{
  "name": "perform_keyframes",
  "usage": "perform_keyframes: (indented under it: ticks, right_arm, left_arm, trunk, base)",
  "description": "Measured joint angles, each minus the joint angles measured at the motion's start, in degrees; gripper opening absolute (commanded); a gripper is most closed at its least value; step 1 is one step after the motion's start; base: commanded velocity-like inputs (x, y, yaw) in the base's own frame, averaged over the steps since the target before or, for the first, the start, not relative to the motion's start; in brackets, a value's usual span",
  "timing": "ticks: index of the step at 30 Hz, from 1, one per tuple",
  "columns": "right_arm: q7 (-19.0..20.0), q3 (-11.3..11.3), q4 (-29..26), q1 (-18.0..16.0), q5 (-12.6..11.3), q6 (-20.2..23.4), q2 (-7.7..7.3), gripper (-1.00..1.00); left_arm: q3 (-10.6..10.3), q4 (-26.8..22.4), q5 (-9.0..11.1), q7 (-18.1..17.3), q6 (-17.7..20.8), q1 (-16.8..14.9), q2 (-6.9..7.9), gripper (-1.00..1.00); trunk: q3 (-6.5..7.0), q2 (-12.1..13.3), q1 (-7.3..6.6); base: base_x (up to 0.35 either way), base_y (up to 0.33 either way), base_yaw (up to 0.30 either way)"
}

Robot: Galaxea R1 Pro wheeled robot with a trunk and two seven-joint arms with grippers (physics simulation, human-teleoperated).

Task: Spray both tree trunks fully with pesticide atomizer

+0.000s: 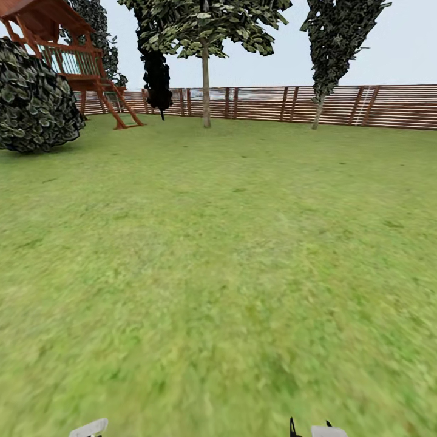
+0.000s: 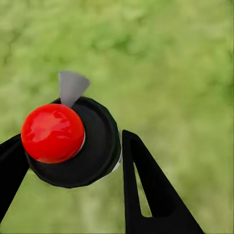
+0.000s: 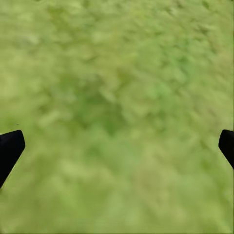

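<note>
Red dome cap on a black round collar, grey nozzle sticking out beside it: that's the pesticide atomizer (image 2: 68,141), seen top-down in the left wrist view, centre-left of frame. It sits between the two black fingers (image 2: 146,185) of the left gripper (image 2: 73,165), one finger at the lower left edge, one at lower centre-right, both pressed against the collar, so the gripper is clamped on it. Lawn blurs behind.

Handling guess: rigid plastic, smooth and round, so it may twist or slip in the pinch. Probably light to moderate, heavier if full of liquid. Best hold looks like the collar or neck under the cap, leaving the nozzle clear and aimed outward.

Right gripper (image 3: 117,146): black fingertips (image 3: 9,148) sit at the far left and right edges of the right wrist view, spread wide, nothing between them, just grass.

Head view: wide green lawn (image 1: 218,273) takes up most of the frame. Both trees stand far off at the top, one at upper centre (image 1: 206,85) and one at upper right (image 1: 318,112), thin pale trunks in front of the brown slat fence (image 1: 394,106). Dark cypress (image 1: 157,76), round bush (image 1: 36,100) and wooden playhouse (image 1: 73,54) at upper left. Trunks are well apart from the robot, so driving up comes before spraying.
</note>
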Motion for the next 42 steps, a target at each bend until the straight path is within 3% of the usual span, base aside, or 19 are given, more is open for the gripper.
perform_keyframes:
  ticks: [42]
  right_arm:
    - [0.0, 0.0, 0.0, 0.0, 0.0, 0.0, 0.0, 1.0]
  left_arm:
    - [-0.1, 0.0, 0.1, 0.0, 0.0, 0.0, 0.09, -1.0]
  trunk:
    - [0.0, 0.0, 0.0]
  base:
    - [0.338, 0.076, 0.0]
